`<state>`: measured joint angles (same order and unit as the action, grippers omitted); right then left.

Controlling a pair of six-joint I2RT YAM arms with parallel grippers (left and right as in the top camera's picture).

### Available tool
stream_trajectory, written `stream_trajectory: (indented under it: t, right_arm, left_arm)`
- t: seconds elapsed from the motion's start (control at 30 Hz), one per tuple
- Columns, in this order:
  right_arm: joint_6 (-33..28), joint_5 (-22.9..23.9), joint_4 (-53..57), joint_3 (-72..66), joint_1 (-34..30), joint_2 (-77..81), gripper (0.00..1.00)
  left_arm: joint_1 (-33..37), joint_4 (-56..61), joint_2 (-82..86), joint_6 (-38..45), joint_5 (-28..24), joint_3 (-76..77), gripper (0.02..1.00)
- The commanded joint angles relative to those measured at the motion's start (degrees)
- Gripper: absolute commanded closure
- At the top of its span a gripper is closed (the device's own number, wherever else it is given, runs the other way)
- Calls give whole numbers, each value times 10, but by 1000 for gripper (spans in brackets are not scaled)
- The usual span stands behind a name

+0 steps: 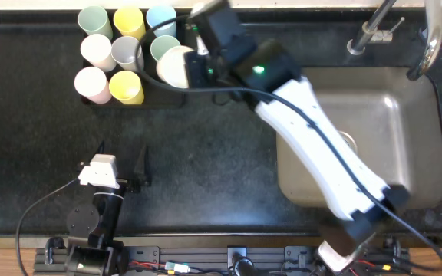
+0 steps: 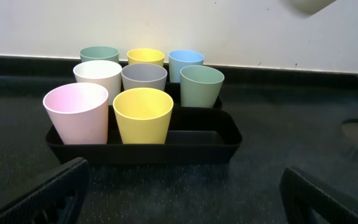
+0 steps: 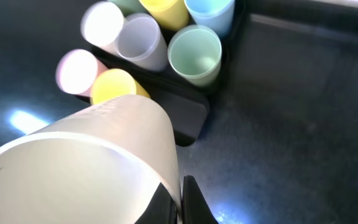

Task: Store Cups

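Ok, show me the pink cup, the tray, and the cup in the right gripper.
pink cup [image 2: 76, 118]: left wrist view, on its side wall.
tray [image 2: 166, 152]: left wrist view, on its front wall.
held cup [image 3: 126, 124]: right wrist view, on its outer side.

Nearest the sink [image 1: 405, 130], the right arm [image 1: 324, 157]: white shell, black cable, green lamp [image 1: 260, 70]. Farther from it, the left arm [image 1: 102, 211] is black, white-capped.

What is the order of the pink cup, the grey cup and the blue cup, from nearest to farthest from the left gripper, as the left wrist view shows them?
From the left gripper:
1. The pink cup, in the front row.
2. The grey cup, in the middle row.
3. The blue cup, in the back row.
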<state>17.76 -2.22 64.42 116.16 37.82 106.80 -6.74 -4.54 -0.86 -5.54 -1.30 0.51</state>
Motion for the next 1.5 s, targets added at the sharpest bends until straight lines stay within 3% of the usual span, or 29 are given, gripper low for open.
stream_trajectory:
  t: [0.03, 0.63, 0.77, 1.5]
  right_arm:
    - [51, 18, 0, 36, 11, 78, 956]
    - [51, 15, -31, 36, 16, 174, 958]
    - [49, -10, -38, 36, 16, 192, 958]
    - [61, -9, -90, 36, 21, 230, 956]
  left_arm:
    - [3, -3, 3, 10, 1, 0, 18]
    - [3, -3, 3, 10, 1, 0, 18]
    - [3, -3, 3, 10, 1, 0, 18]
    - [3, -3, 3, 10, 1, 0, 18]
